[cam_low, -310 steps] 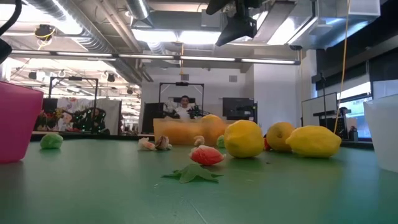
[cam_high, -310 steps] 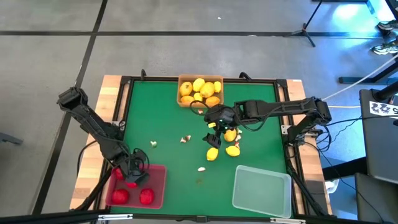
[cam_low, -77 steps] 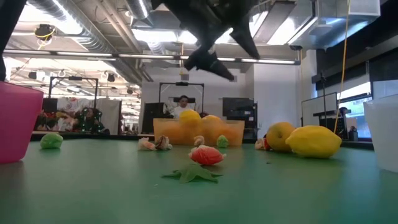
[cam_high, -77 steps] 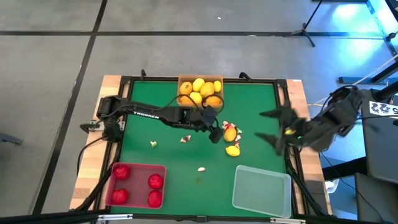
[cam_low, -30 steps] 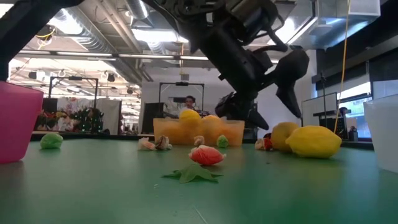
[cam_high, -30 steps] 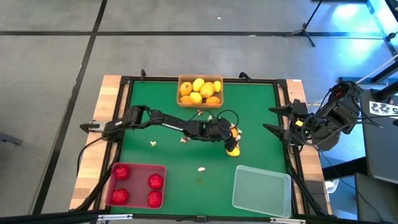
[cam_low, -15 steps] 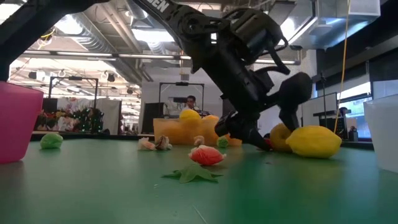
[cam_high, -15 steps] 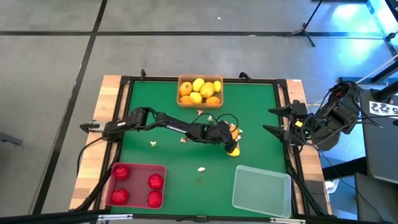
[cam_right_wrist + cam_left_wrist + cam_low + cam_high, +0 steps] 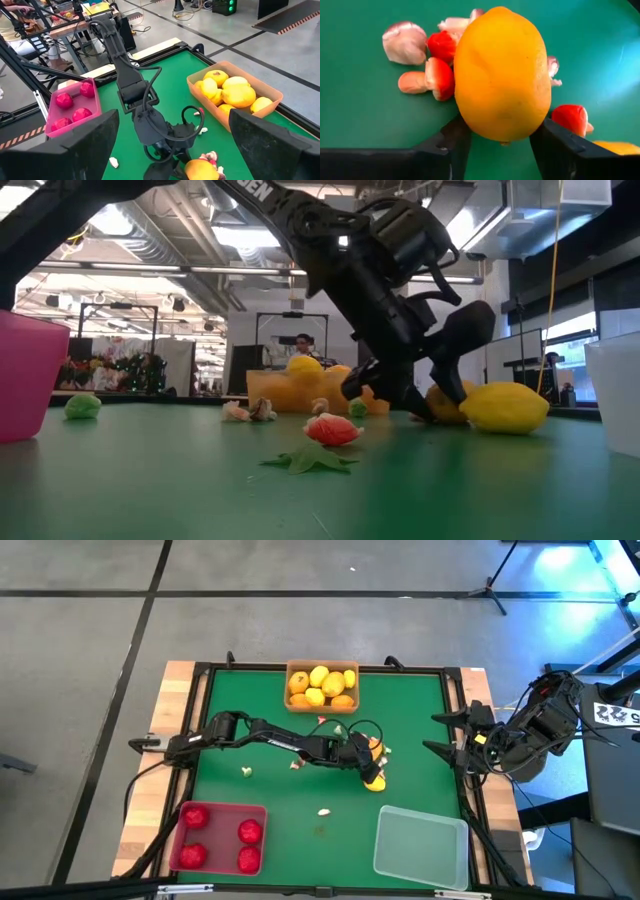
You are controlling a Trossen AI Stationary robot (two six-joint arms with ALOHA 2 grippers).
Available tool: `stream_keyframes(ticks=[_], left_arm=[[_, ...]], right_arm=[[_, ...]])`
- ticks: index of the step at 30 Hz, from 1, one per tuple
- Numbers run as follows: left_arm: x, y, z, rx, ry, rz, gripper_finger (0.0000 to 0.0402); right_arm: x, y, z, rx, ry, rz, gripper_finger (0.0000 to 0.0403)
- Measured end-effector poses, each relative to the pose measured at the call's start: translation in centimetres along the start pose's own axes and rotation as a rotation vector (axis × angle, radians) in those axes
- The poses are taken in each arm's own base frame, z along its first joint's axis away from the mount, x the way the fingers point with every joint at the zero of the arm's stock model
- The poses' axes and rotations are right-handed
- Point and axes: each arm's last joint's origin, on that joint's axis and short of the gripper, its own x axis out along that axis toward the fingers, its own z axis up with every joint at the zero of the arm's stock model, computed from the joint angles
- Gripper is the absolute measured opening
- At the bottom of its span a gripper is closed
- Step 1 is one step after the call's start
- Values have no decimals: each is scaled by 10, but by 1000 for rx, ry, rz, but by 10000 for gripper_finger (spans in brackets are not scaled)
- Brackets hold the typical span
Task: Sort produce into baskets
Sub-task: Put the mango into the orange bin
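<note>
Where fingers stood spread before, left gripper [image 9: 501, 142] now pinching orange fruit [image 9: 502, 75]; right gripper [image 9: 447, 735] unchanged, spread.

Three baskets [image 9: 419, 845], four red fruits [image 9: 249, 831] — seven yellow-orange fruits [image 9: 320, 677] in the orange-tan basket [image 9: 295, 668]

A green mat [image 9: 270, 810] is covering the frame's centre; a tripod [image 9: 492, 585] is standing upper right; a person [image 9: 297, 350] is sitting mid-frame in the low view.
</note>
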Motion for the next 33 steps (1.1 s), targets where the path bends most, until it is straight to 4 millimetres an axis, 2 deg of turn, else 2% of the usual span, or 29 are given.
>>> stream_keyframes(ticks=[8, 15, 18, 22, 27, 29, 33], left_arm=[[-16, -1, 3, 39, 76, 14, 163], [-57, -7, 18, 114, 98, 35, 161], [-77, -4, 36, 89, 74, 43, 164], [-103, 15, 71, 57, -1, 112, 165], [-129, 54, 114, 36, -44, 211, 165], [-135, 74, 130, 8, -59, 254, 166], [-133, 115, 153, -33, -32, 317, 166]], right_arm=[[0, 1, 0, 4, -2, 2, 374], [0, 1, 0, 2, -1, 2, 374], [0, 0, 0, 2, 0, 1, 374], [0, 1, 0, 3, 0, 2, 374], [0, 1, 0, 3, 0, 2, 374], [0, 1, 0, 3, -1, 2, 374], [0, 1, 0, 2, 0, 2, 374]])
